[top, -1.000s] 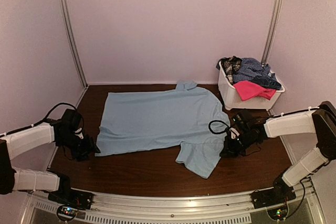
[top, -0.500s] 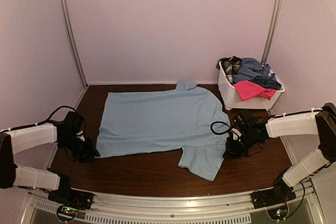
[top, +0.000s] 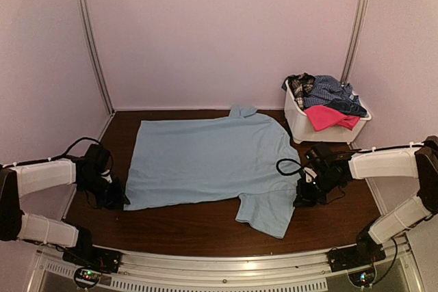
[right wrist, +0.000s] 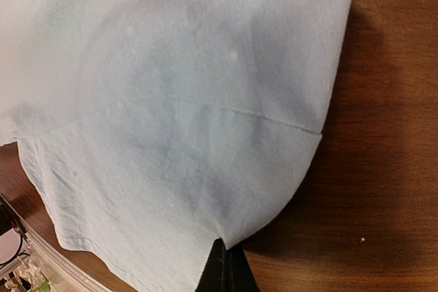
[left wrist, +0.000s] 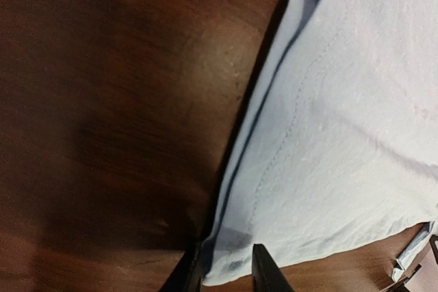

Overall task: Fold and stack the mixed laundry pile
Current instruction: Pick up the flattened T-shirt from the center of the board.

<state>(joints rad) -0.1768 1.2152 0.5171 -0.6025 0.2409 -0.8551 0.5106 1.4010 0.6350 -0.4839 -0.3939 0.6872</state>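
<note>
Where T-shirt (top: 205,162) lies: dark wood table (top: 191,227) | walls (top: 219,32): pale pink

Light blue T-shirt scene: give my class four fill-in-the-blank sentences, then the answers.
The light blue T-shirt lies spread on the ____.
The white basket stands in the far ____ corner.
The brightest garment in the basket is hot ____.
The right gripper is shut on the ____.
Answers: table; right; pink; T-shirt.

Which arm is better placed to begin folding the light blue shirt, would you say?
Right, probably. The right tool is pinched shut on the sleeve edge of the light blue shirt, ready to lift; the left tool straddles the hem corner with jaws apart.
</note>
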